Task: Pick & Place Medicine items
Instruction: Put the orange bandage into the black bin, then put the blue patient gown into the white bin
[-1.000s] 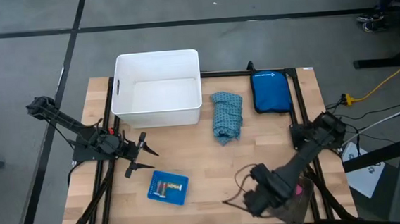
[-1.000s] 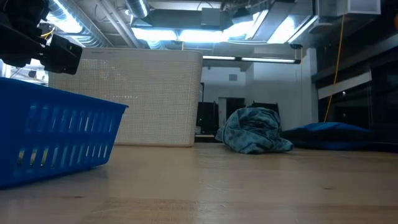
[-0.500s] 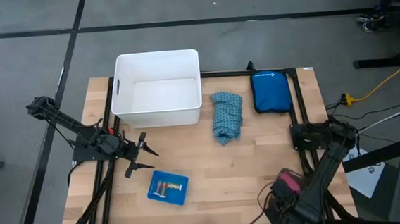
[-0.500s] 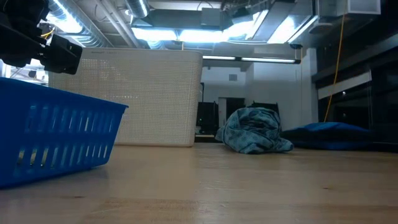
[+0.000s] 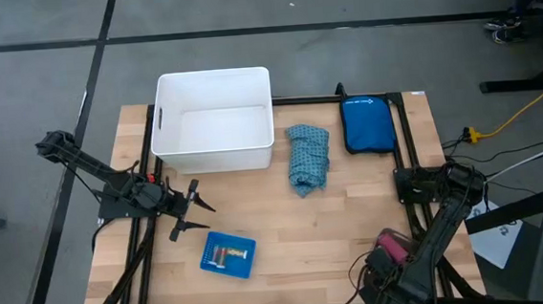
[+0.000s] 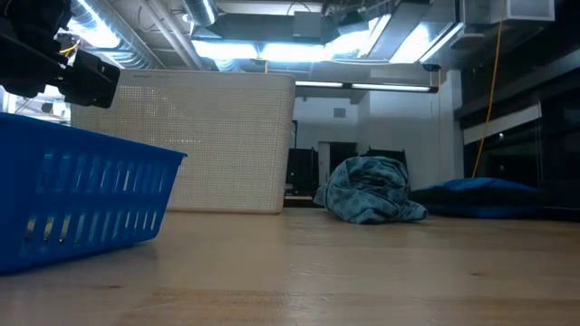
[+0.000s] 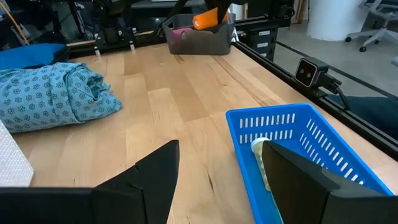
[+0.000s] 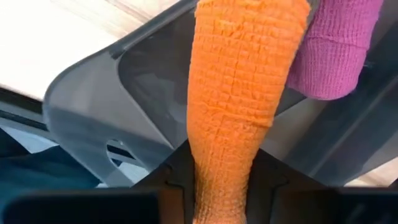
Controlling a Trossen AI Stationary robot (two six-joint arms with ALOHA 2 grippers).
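Orange gauze-wrapped roll (image 8: pixel 239 106) fills my right wrist view, standing up from between my right gripper (image 8: pixel 224 171) fingers, which are pinched against its lower end. Just beside it sits a pink wrapped roll (image 8: pixel 339 46), and behind both is the wall of a dark grey bin (image 8: pixel 124 93), so I judge that I am gripping the orange piece over or inside that bin. From above, my right arm reaches down to the table's near right corner, where the grey bin (image 5: pixel 394 258) shows with something pink in it; the gripper itself is mostly hidden under the arm there. My left gripper (image 5: pixel 191 207) waits near the left edge of the wooden table (image 5: pixel 352 213), its fingers spread apart and holding nothing, pointed towards a small blue basket (image 5: pixel 228 254). That basket already has small pieces in it: a pale roll (image 7: pixel 261 149) shows against its inner wall in my left wrist view, and the top view shows a few small coloured bits I cannot tell apart. A white tub (image 5: pixel 214 121), a crumpled teal cloth (image 5: pixel 308 156) and a blue pouch (image 5: pixel 367 123) lie along the far side. My reading is that the job is partly done: some items are placed, the orange one is in hand, and the pink one is left to collect.
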